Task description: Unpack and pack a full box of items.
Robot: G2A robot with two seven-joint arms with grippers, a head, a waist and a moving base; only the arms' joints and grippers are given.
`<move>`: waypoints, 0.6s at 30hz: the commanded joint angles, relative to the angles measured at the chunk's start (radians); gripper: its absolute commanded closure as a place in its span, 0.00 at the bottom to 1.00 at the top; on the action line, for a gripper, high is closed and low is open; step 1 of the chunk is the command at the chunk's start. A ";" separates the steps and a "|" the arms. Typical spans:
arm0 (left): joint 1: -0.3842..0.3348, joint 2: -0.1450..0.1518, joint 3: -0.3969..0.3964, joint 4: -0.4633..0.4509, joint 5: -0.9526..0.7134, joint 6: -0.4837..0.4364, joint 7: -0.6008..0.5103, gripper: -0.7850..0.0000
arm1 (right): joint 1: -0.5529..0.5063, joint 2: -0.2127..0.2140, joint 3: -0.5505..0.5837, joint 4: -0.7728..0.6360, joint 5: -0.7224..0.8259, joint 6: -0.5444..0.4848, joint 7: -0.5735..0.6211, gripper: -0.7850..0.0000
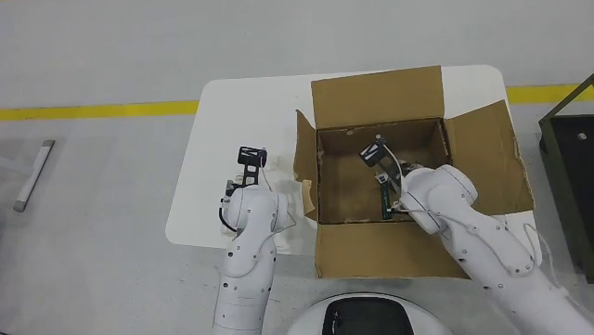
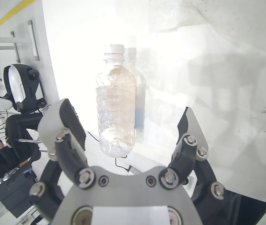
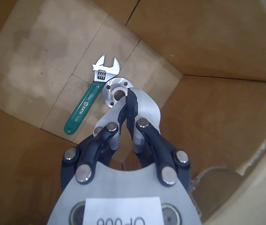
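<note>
White table (image 1: 241, 112), grey floor (image 1: 111, 38); left claw (image 2: 126, 108) released; right claw (image 3: 127, 97) closed, empty, near flange (image 3: 116, 81) in box (image 1: 376, 98).

Left fingers (image 2: 73, 120) spread open; right fingers (image 3: 131, 108) apparently pinched together.
</note>
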 commanded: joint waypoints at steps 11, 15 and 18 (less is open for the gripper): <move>0.000 0.000 0.000 0.000 0.000 0.000 0.000 0.00 | 0.046 -0.023 0.000 0.081 0.045 0.052 0.031 0.63; 0.000 0.000 0.000 0.000 0.000 0.000 0.000 0.00 | 0.037 -0.023 0.028 0.093 0.072 0.065 0.019 0.59; 0.000 0.000 0.000 0.000 0.000 0.000 0.000 0.00 | 0.031 -0.025 0.036 0.109 0.080 0.063 0.004 0.57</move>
